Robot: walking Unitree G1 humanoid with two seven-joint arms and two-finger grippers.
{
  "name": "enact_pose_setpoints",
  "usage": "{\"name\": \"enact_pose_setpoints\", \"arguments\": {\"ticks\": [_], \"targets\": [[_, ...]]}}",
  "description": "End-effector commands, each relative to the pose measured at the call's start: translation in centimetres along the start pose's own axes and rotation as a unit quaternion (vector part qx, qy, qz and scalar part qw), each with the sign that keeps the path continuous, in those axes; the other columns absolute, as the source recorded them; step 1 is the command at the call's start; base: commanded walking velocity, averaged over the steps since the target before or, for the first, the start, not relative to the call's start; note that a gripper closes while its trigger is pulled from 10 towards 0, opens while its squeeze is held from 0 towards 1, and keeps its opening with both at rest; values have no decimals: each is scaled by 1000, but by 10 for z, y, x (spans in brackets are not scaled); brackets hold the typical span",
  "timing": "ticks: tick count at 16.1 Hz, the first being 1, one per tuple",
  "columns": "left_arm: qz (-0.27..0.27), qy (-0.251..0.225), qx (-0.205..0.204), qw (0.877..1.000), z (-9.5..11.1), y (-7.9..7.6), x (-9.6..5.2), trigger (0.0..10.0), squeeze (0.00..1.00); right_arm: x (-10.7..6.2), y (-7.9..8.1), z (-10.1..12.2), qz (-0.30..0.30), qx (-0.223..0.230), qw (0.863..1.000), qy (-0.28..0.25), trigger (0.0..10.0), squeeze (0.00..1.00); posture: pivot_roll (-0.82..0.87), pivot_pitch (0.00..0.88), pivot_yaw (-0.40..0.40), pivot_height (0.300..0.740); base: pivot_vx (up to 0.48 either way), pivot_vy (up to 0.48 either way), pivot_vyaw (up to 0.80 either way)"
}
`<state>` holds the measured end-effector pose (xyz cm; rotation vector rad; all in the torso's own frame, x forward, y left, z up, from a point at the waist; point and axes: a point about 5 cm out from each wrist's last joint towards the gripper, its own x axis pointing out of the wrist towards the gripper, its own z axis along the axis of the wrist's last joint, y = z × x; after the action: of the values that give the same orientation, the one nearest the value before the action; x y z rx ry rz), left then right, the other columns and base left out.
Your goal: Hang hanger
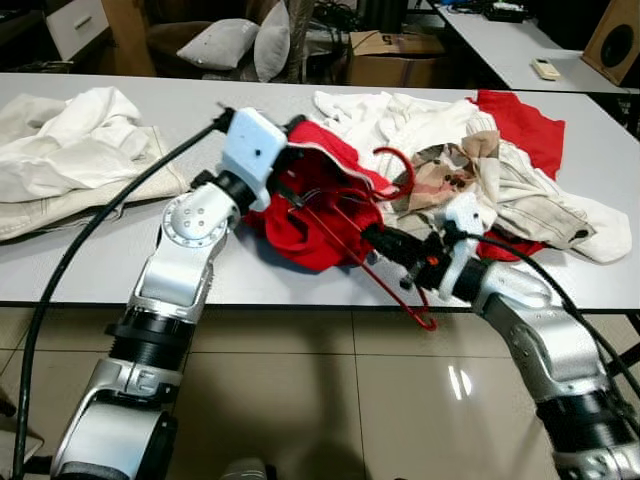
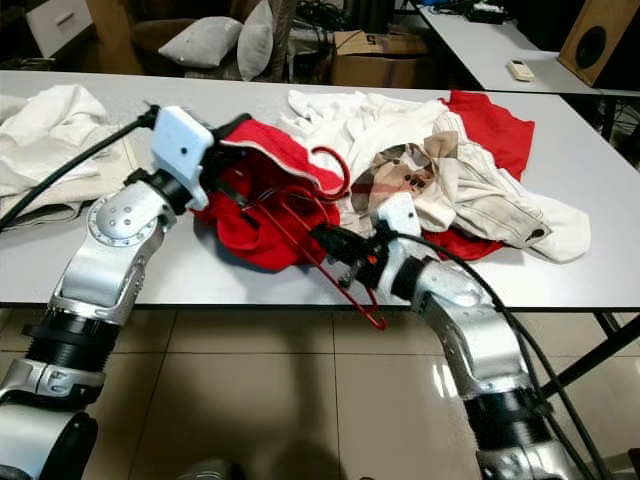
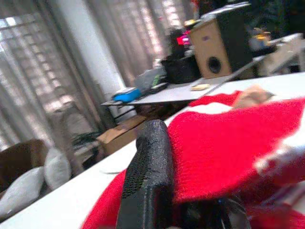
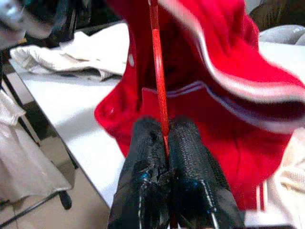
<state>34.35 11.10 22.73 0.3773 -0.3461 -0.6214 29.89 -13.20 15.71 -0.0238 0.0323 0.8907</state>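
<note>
Two arms: reach over the table (image 1: 90, 250) edge.
Right gripper (image 4: 164, 143): clamped on red hanger (image 1: 375, 250).
Left gripper (image 1: 290, 190): grasping red shirt (image 1: 320, 225).

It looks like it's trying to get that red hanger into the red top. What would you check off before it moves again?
1. Right gripper clamped on the red hanger: ok, fingers pinch the wire.
2. Left gripper holding the red garment: ok, cloth lies against its finger.
3. Hanger inside the garment: cannot tell, one end pokes past the table edge.
4. Hook free: ok, it curls above the cloth.
5. Other clothes clear of the hanger: not ok, the pile lies right beside it.
</note>
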Motion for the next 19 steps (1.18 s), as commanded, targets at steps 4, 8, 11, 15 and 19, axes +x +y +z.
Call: {"name": "enact_pose_setpoints", "arguments": {"ticks": [4, 8, 11, 15, 19], "targets": [[-96, 9, -31, 995, 3, -36, 1, 0, 0, 12, -8, 10, -7, -16, 1000, -14, 10000, 0, 59, 0, 6, 740, 0, 0, 0], [-76, 67, -2, 995, -14, -39, -9, 0, 0, 18, -14, 21, -26, -4, 998, -54, 10000, 0, 67, 0, 2, 740, 0, 0, 0], [-78, 90, 11, 993, -21, -46, -9, 1255, 0, 21, -7, 22, -3, -4, 998, -61, 10000, 0, 65, 0, 4, 740, 0, 0, 0], [-109, 63, -47, 991, -12, -49, -9, 10000, 1000, 18, -9, 21, -6, -3, 998, -63, 10000, 0, 63, 0, 10, 740, 0, 0, 0], [-100, 72, -48, 991, -14, -42, -13, 10000, 1000, 18, -10, 21, -4, -3, 998, -64, 10000, 0, 68, 0, 7, 740, 0, 0, 0]]}}
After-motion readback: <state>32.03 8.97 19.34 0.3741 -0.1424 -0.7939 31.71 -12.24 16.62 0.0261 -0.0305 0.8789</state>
